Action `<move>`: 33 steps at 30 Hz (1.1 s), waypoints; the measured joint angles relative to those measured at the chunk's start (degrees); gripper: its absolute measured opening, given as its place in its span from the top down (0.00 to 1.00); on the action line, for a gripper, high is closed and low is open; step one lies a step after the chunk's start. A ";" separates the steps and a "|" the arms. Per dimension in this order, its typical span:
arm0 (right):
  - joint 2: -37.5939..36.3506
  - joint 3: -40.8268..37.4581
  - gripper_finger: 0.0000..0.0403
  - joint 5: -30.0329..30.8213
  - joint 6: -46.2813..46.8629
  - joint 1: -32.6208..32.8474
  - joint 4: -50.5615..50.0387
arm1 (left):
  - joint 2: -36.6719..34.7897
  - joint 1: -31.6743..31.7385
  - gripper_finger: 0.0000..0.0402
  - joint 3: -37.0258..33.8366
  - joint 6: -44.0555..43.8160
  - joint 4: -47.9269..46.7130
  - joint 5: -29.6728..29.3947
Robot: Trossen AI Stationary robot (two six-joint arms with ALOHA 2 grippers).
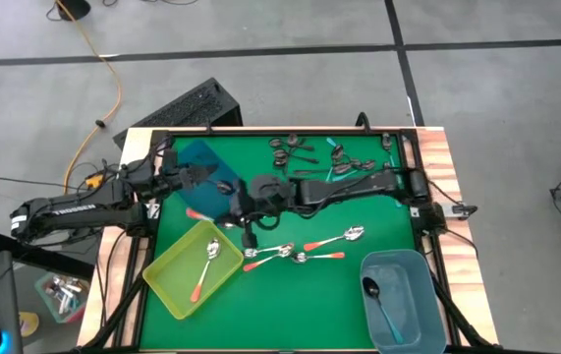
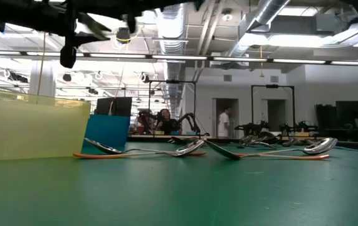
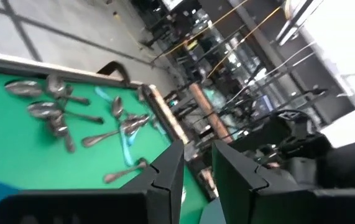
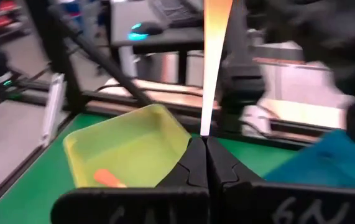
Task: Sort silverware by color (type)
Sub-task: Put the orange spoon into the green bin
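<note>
I count three bins on my counter point(image 1: 290, 295): a yellow bin point(image 1: 177, 280), a light blue bin point(image 1: 413, 305) and a teal bin point(image 1: 201, 157). One orange-handled spoon point(image 1: 204, 267) lies in the yellow bin, one blue-handled spoon point(image 1: 380, 305) in the light blue bin. Four orange-handled spoons point(image 1: 305, 251) lie loose mid-counter.

I see an orange-handled spoon point(image 1: 204, 266) lying flat in the yellow bin point(image 1: 167, 285). Four more orange-handled spoons point(image 1: 305, 250) lie loose on the green desk point(image 1: 290, 305), close together. A blue-handled spoon point(image 1: 378, 300) rests in the blue bin point(image 1: 427, 315). A cluster of dark grey spoons point(image 1: 295, 149) sits near the desk's far edge. My right claw point(image 4: 206, 140) pinches an orange handle point(image 4: 213, 56) upright.
</note>
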 joint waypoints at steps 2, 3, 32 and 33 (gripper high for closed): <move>2.57 2.08 1.00 -2.71 -1.10 0.38 -0.25 | 0.02 0.00 0.83 0.00 -0.04 -1.16 -0.02; 4.14 3.39 1.00 -3.91 -1.66 0.60 -0.27 | 0.02 0.00 0.83 0.00 -0.04 -1.84 -0.04; 20.41 18.22 1.00 -9.99 -12.60 2.83 -10.78 | 0.00 -0.07 0.83 0.00 -0.33 -6.93 -0.13; 20.41 18.22 1.00 -9.77 -13.19 2.92 -11.31 | 0.00 -0.07 0.83 0.00 -0.34 -6.95 -0.13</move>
